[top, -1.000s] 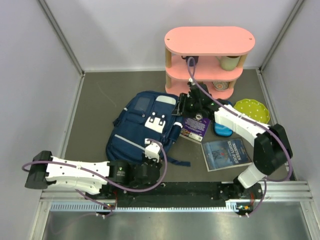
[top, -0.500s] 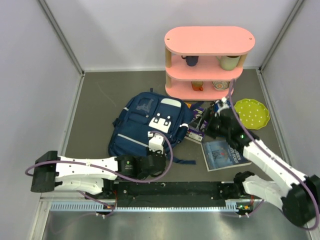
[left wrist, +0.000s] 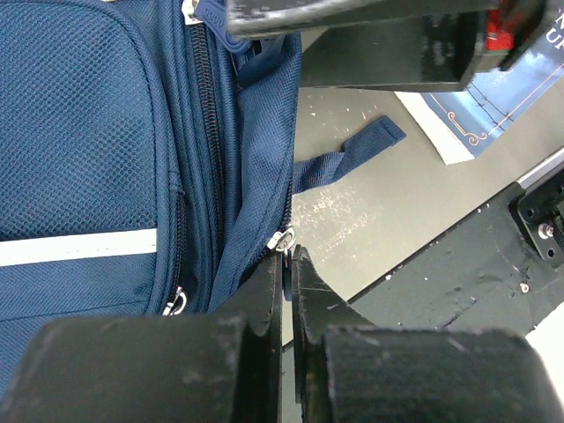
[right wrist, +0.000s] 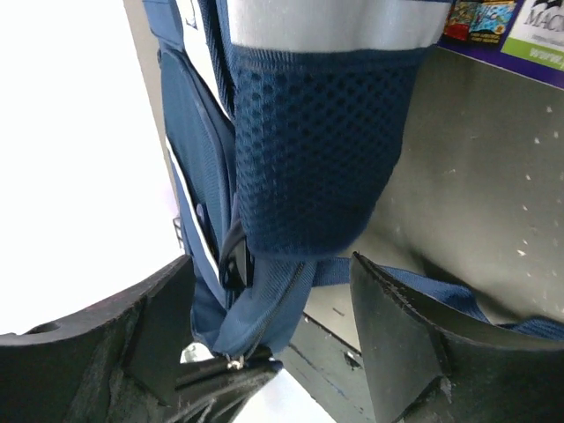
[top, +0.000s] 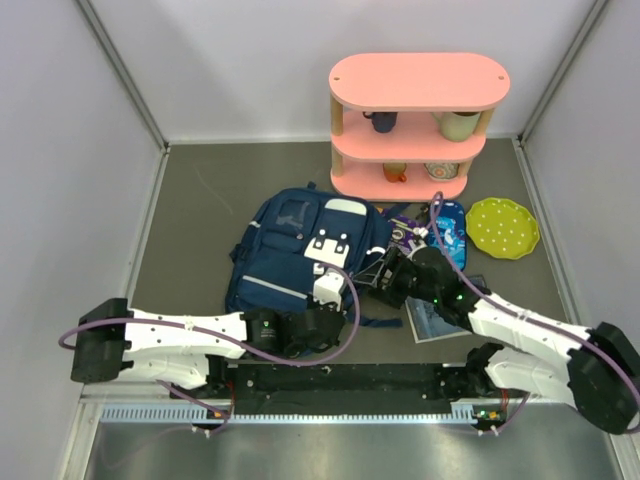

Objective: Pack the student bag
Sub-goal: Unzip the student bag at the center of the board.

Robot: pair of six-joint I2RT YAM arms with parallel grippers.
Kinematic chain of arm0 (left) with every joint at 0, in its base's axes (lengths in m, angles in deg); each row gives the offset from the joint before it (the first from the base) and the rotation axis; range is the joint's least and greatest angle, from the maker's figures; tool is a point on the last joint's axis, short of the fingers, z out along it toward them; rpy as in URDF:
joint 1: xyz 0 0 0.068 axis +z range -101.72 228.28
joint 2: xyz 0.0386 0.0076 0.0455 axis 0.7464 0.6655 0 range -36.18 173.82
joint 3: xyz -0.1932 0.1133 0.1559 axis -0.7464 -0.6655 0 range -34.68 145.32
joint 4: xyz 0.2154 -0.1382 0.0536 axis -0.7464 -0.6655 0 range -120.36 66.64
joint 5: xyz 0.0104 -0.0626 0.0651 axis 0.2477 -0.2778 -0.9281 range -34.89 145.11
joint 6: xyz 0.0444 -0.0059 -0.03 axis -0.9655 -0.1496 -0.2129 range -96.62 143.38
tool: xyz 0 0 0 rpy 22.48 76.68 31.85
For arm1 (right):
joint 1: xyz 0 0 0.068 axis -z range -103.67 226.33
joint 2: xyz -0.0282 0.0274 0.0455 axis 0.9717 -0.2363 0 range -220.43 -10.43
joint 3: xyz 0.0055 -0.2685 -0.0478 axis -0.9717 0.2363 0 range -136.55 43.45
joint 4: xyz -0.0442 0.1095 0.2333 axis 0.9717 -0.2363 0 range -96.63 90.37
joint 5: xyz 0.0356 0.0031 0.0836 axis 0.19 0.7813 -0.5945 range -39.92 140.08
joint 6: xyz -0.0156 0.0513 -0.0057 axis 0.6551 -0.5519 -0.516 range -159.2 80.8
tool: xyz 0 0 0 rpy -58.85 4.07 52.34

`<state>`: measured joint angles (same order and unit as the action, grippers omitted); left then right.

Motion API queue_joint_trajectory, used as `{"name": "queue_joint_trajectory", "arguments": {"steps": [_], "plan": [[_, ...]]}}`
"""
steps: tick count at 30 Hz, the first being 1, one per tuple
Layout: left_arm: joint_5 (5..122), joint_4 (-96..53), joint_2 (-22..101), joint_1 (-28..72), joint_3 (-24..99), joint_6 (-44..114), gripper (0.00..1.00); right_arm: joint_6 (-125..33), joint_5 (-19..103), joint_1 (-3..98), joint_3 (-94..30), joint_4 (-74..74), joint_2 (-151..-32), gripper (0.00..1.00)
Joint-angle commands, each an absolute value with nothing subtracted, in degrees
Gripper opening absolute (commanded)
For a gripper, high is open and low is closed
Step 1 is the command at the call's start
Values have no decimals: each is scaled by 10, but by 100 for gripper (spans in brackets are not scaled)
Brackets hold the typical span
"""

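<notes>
The student bag (top: 295, 250), navy with white patches and a thin white stripe, lies flat mid-table. My left gripper (top: 326, 300) is at its near right corner, shut on the metal zipper pull (left wrist: 284, 239) of the bag (left wrist: 88, 132). My right gripper (top: 386, 281) is open just right of that corner. In the right wrist view its jaws (right wrist: 271, 264) straddle the bag's corner fabric below the mesh side pocket (right wrist: 317, 159) without gripping it. The left fingertips (right wrist: 238, 374) with the pull (right wrist: 231, 359) show beneath.
A purple book (top: 404, 234) and a blue book (top: 438, 318) lie right of the bag, with a blue pencil case (top: 448, 222) and a green plate (top: 503, 227) beyond. A pink shelf (top: 420, 80) holding cups stands behind. A loose strap (left wrist: 344, 159) trails on the table.
My right arm swung from the bag's top near the shelf down to its near right corner. The bag shifted right. My left gripper moved right along with the bag's corner.
</notes>
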<state>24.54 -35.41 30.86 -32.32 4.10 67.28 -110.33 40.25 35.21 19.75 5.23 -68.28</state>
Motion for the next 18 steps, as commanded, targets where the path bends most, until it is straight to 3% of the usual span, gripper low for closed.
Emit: {"name": "queue_joint_trajectory", "arguments": {"steps": [1, 4, 5, 6, 18], "plan": [[258, -286, 298, -324, 69, 657, 0, -1114, 384, 341, 138, 112, -749, 66], [258, -287, 288, -323, 65, 651, 0, -1121, 386, 332, 142, 142, -767, 37], [258, -291, 286, -324, 64, 650, 0, -1121, 398, 333, 145, 149, -768, 15], [258, -295, 282, -323, 63, 650, 0, -1118, 406, 333, 142, 143, -767, 0], [314, -482, 205, -345, -22, 840, 0, -926, 381, 359, -50, 23, -879, 0]]}}
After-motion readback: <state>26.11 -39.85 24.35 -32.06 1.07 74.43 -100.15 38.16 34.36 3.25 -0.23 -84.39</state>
